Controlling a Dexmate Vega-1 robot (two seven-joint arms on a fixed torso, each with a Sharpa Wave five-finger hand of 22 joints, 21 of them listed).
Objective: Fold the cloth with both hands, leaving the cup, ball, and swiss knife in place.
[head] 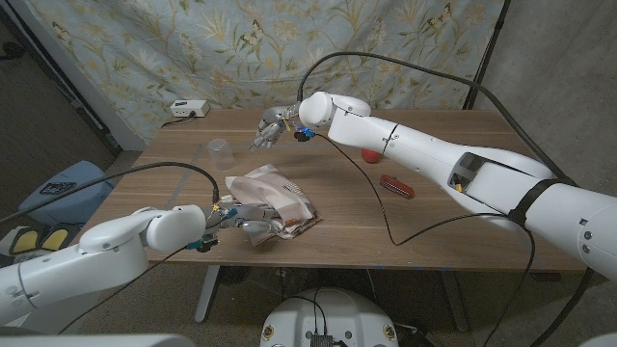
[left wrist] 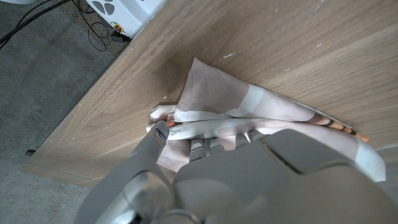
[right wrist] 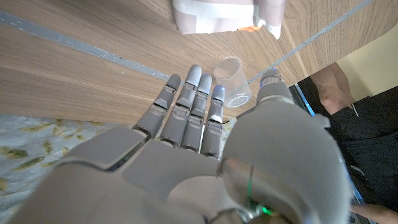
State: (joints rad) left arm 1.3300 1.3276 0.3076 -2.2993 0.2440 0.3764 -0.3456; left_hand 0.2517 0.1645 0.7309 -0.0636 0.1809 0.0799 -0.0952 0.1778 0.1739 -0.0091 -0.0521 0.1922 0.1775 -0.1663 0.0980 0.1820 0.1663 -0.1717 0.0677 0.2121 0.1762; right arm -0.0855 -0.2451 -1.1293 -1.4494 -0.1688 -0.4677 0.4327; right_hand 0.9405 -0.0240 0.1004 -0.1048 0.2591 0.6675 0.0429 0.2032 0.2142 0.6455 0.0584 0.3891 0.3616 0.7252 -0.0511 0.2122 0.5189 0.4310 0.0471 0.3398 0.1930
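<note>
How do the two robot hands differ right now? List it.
The left robot hand is low at the table's near edge, touching the cloth; the right robot hand is raised over the far side, holding nothing. Left fingers are open against fabric; right fingers are extended. Both are grey.

cloth (head: 273,200): 1 | cup (head: 220,152): 1 | ball (head: 370,154): 1 | swiss knife (head: 396,186): 1

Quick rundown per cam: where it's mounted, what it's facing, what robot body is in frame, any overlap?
Head view: fixed on the head, looking down over the table; both arms, left robot hand on the cloth, right robot hand raised.
Left wrist view: along that hand's back onto the cloth.
Right wrist view: along its open hand toward the cup.
Shared: cloth, table.
</note>
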